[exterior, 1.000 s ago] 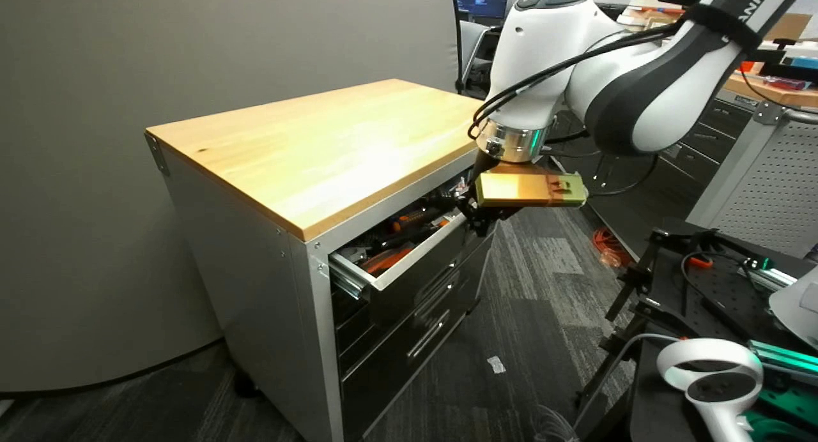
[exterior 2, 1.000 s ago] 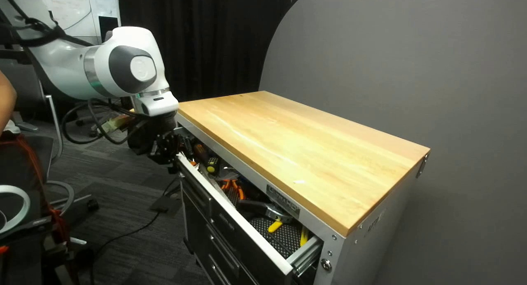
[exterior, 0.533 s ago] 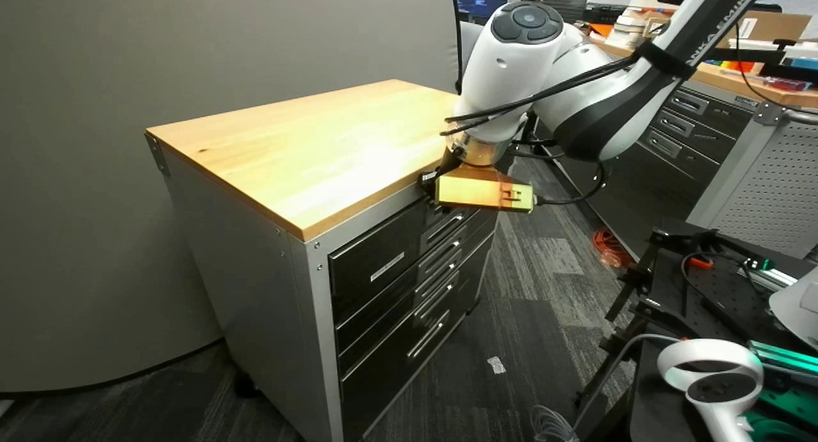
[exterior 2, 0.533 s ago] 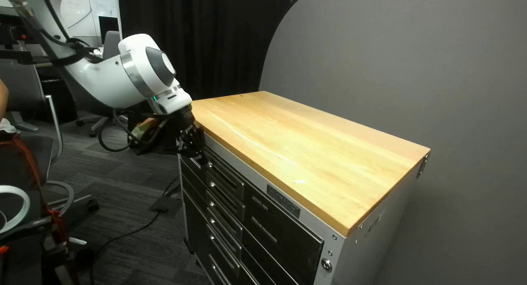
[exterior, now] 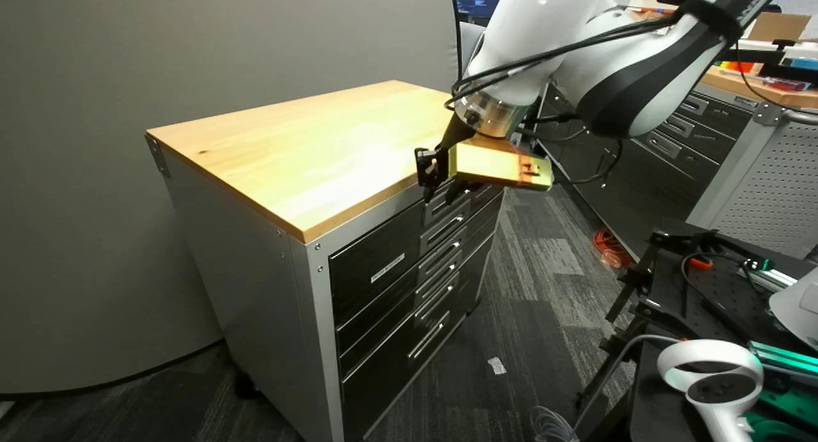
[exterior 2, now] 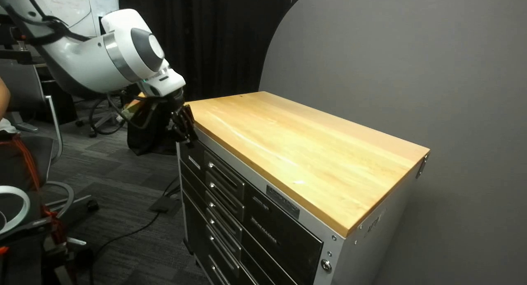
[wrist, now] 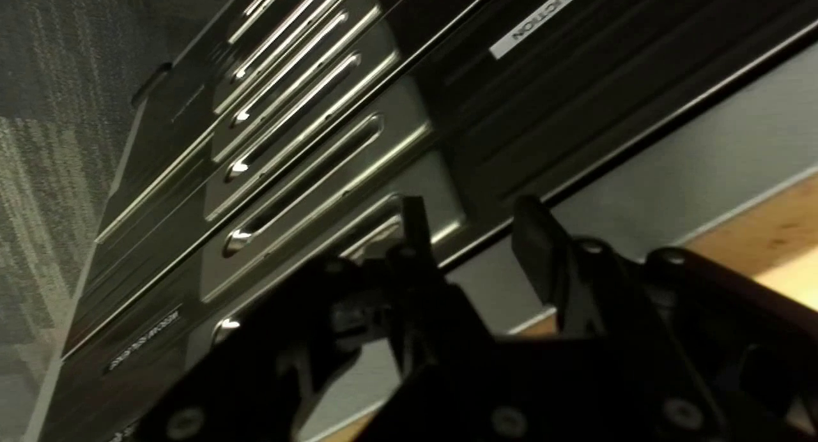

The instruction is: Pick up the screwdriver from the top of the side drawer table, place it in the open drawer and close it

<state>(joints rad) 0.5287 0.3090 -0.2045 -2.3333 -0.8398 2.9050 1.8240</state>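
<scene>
White label [wrist: 540, 16], wrist view, ended in what looked like "UCTION", start cut off. Other labels [exterior 2: 264, 230] and plate [exterior 2: 283, 201] on the side drawer table [exterior 2: 304, 153] were too blurred to read. Top drawer [exterior 2: 251, 193] sat closed, inside hidden. Gripper [wrist: 471, 221] stood partway spread near it, holding nothing. Could not tell where the screwdriver lay.
</scene>
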